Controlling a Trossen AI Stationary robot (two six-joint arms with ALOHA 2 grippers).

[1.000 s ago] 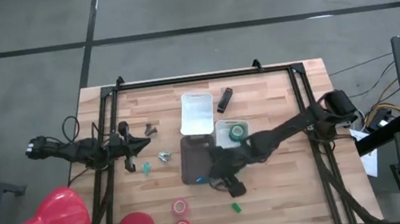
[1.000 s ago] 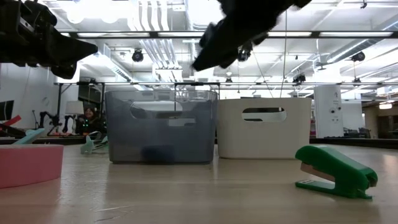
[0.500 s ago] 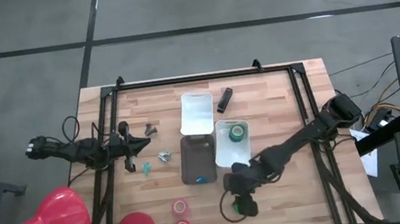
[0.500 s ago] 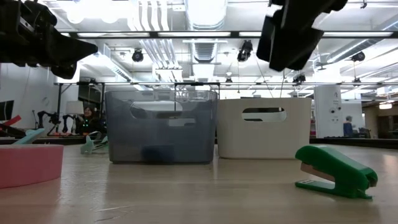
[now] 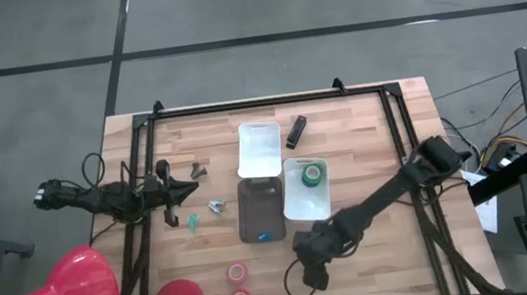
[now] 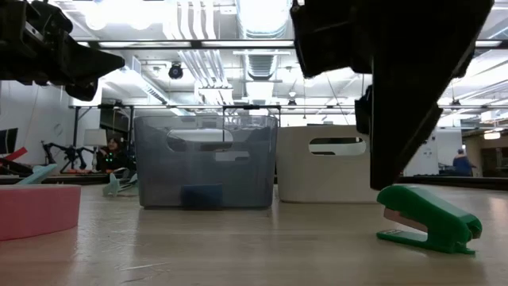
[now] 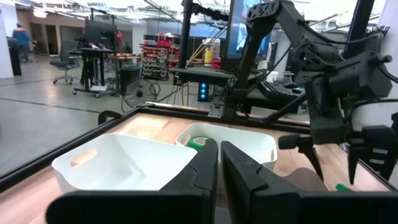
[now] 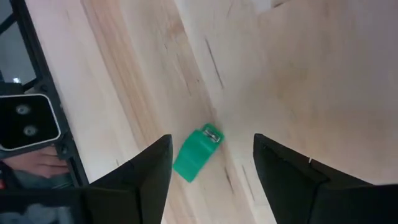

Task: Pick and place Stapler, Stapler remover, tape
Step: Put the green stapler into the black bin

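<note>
Now, target: green stapler [image 8: 196, 152], lying flat on the counter [image 5: 362, 125], free of everything, in front of the grey bin [image 5: 260, 208].
Handling: looks like small hard plastic, light and stiff, probably slick; likely to skid if nudged. Best hold is across its narrow sides at mid-body, not on the hinged end.
Right gripper [image 8: 211, 155]: fingers apart, hovering straight over the stapler, which sits between them in the wrist view; not touching.
Left gripper [image 5: 191, 186]: fingers together, holding nothing, waiting well to the left of the grey bin.
Tape: green roll [image 5: 313, 173] in the white tray [image 5: 294, 204] just right of the grey bin; two red rolls [image 5: 236, 271] on the counter in front-left of it; small blue item [image 5: 265, 236] inside the bin, can't tell what.
Other: second white tray [image 5: 260, 149] behind the bin, dark stapler [image 5: 296, 130] beside that.
Writing: none readable, no brand seen.
</note>
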